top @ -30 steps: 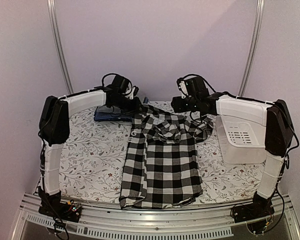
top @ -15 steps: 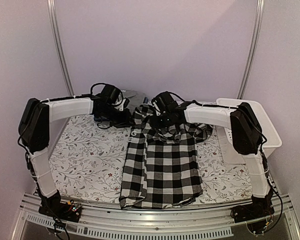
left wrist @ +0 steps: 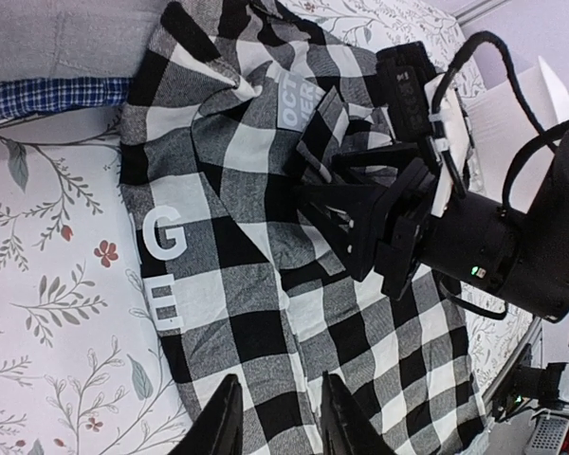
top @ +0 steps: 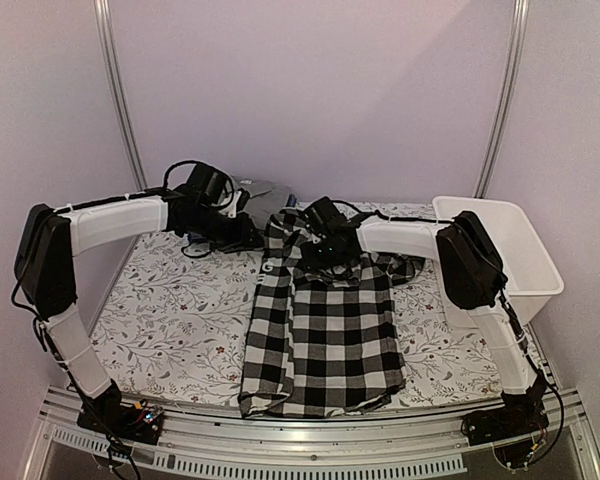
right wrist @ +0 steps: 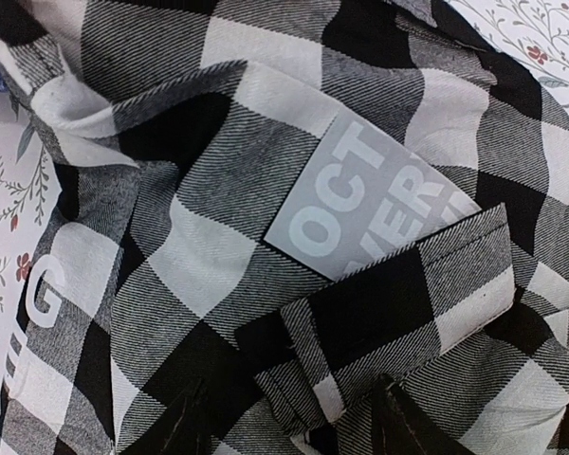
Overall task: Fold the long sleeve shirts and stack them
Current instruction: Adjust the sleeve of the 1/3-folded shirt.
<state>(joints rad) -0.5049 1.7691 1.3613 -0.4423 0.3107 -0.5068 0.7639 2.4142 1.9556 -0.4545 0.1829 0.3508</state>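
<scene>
Checked shirt [top: 325,330] looks soft, light and limp, best pinched at the collar [right wrist: 408,284] seam; right gripper [right wrist: 289,408] spread over a sleeve cuff, left gripper [left wrist: 280,408] spread beside the collar, both empty

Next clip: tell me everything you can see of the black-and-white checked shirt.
The checked shirt is woven cloth in large black-and-white checks, with pale grey printed letters near the collar. It lies lengthwise on the floral table cover, left side folded inward, right sleeve still sticking out, hem at the near edge, collar end rumpled. Its far left corner meets a folded blue shirt. The right end effector hangs open over a sleeve cuff; contact is unclear.
</scene>
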